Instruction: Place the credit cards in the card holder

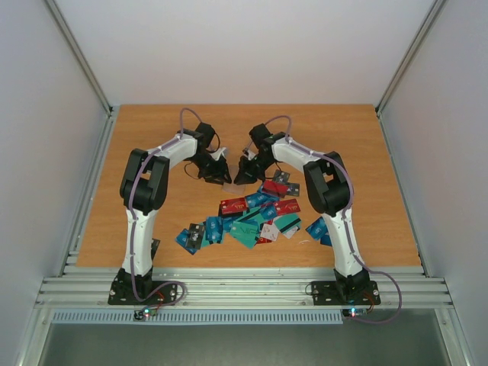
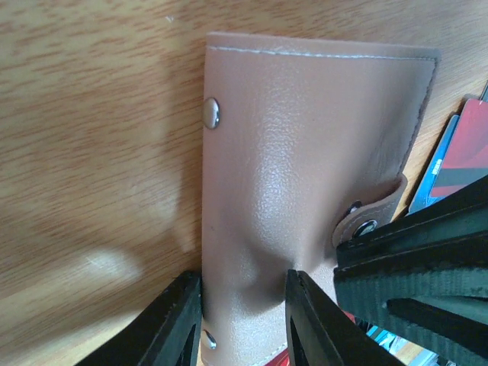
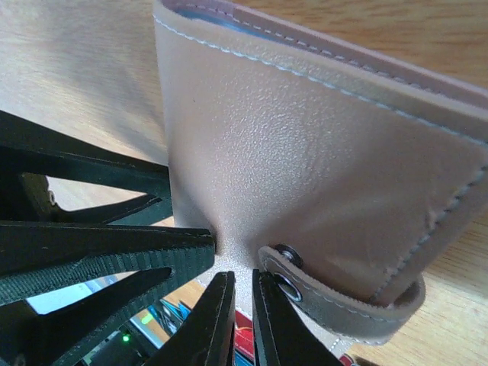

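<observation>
Left gripper [image 2: 242, 309] is clamping the tan card holder [image 2: 305, 137] across one edge — right gripper [image 3: 242, 305] is sitting with fingers almost together at the card holder's snap strap [image 3: 343, 309], though whether pinching it I cannot tell. Credit cards [image 1: 252, 217] are lying scattered just near-side of the card holder.

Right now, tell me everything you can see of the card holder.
The card holder is a flat tan-brown wallet, leather-like and grained, with pale stitching along its edges. It is folded, with something blue just peeking out at one edge. A metal snap stud sits near a corner, and a short strap with a snap wraps round its side. Both arms hold it over the wooden table: the left gripper clamps one edge, and the right gripper pinches beside the strap.
</observation>
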Robot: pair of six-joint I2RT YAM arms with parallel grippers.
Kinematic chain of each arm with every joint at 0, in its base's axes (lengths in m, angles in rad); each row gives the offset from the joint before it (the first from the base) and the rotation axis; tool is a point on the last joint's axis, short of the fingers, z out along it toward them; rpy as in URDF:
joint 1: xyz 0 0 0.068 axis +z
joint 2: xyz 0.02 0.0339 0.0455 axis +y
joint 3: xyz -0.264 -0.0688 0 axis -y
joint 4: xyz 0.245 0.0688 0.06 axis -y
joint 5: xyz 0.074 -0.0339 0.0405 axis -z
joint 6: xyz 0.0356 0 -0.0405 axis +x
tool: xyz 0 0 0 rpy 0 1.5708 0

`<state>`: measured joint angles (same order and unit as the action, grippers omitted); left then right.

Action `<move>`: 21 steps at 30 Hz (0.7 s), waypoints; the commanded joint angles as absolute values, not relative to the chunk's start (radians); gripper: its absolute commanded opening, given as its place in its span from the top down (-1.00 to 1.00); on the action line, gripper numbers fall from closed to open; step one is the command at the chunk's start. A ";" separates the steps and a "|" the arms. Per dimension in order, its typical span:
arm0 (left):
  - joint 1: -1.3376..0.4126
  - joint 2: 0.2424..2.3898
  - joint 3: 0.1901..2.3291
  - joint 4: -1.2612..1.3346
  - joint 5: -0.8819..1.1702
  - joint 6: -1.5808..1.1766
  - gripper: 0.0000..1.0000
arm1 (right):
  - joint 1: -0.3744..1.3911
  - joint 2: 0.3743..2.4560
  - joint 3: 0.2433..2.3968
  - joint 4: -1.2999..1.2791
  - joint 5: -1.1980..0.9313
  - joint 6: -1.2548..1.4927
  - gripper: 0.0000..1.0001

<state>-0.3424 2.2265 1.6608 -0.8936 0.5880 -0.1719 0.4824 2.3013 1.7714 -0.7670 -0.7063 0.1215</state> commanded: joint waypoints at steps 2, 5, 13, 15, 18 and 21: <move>-0.352 2.271 1.648 -0.898 0.576 -0.174 0.33 | 0.495 2.339 1.799 -0.830 -0.630 0.070 0.82; -0.351 2.272 1.645 -0.896 0.580 -0.172 0.33 | 0.492 2.353 1.810 -0.822 -0.632 0.062 0.82; -0.345 2.265 1.627 -0.890 0.590 -0.168 0.33 | 0.421 2.470 1.909 -0.770 -0.918 0.100 0.83; -0.341 2.267 1.625 -0.887 0.598 -0.170 0.33 | 0.419 2.517 1.946 -0.782 -0.973 0.088 0.84; -0.335 2.268 1.624 -0.885 0.609 -0.173 0.34 | 0.418 2.564 1.972 -0.753 -1.051 0.107 0.87; -0.332 2.267 1.619 -0.882 0.611 -0.172 0.34 | 0.415 2.598 1.977 -0.701 -1.114 0.152 0.89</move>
<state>-0.3321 2.2265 1.6516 -0.8841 0.6159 -0.1719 0.4099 2.5187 1.9640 -0.7650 -1.0447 0.0994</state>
